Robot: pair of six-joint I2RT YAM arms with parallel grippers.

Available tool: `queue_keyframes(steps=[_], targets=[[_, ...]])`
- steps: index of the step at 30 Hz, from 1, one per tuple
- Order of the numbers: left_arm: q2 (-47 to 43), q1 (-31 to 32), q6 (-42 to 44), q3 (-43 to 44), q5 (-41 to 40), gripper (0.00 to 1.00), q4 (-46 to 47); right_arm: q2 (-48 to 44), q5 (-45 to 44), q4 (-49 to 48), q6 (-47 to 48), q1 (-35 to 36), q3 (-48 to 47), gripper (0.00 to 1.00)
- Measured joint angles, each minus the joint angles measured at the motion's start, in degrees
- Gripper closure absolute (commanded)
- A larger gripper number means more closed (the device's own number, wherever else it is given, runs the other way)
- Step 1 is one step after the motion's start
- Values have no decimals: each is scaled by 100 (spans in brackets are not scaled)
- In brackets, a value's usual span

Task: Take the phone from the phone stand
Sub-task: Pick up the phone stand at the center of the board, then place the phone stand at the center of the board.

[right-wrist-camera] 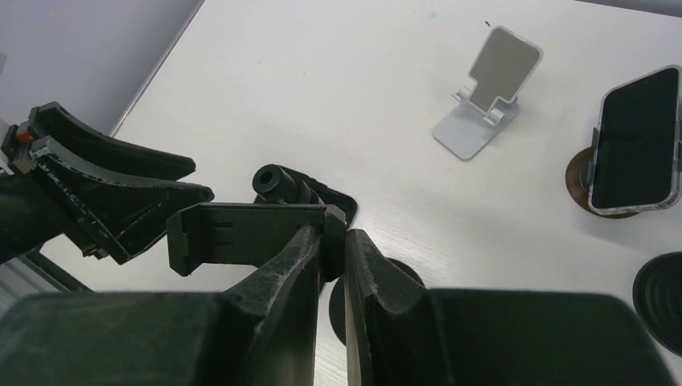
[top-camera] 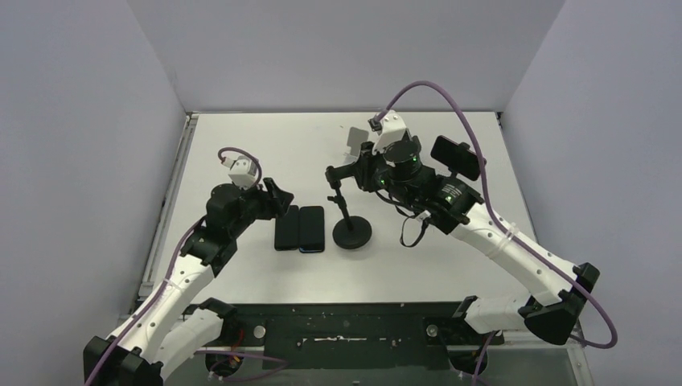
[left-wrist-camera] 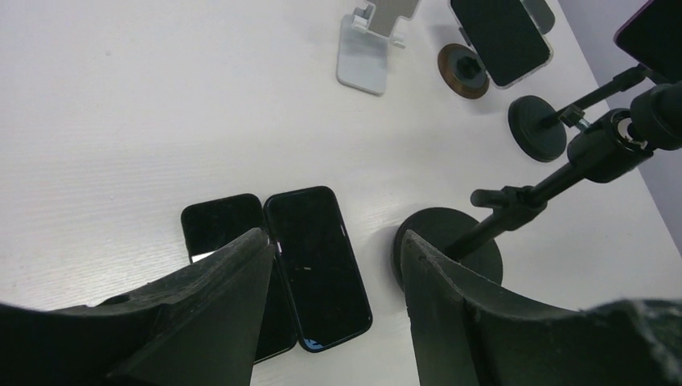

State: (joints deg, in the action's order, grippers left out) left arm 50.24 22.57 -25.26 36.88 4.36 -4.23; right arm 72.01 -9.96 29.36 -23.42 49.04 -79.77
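phone (left-wrist-camera: 318, 265) flat, seemingly beneath left hand (left-wrist-camera: 334, 241)

The left arm (top-camera: 181, 281) and right arm (top-camera: 515, 245) share white link shells and black joints, with purple cables (top-camera: 450, 96) looping from white camera blocks (top-camera: 392, 126) just behind the matte black left gripper (left-wrist-camera: 334, 245) and right gripper (right-wrist-camera: 336, 235).

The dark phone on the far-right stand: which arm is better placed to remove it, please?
Likely right: the right gripper, shut on the empty black clamp stand, is nearer that dark phone; the open left gripper is farther.
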Motion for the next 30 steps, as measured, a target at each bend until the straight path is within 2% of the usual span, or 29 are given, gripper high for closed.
queue_keyframes(steps=[14, 20, 30], targets=[[-380, 0, 0, 83, -1729, 43, -802, 1576, 216, -802, 138, -404, -1281, 100], [-411, 0, -2, 87, -1980, 43, -918, 2052, 448, -1580, 160, -636, -1475, 100], [-439, 24, -2, 87, -2068, 43, -933, 2704, 649, -3504, 179, -916, -1128, 100]])
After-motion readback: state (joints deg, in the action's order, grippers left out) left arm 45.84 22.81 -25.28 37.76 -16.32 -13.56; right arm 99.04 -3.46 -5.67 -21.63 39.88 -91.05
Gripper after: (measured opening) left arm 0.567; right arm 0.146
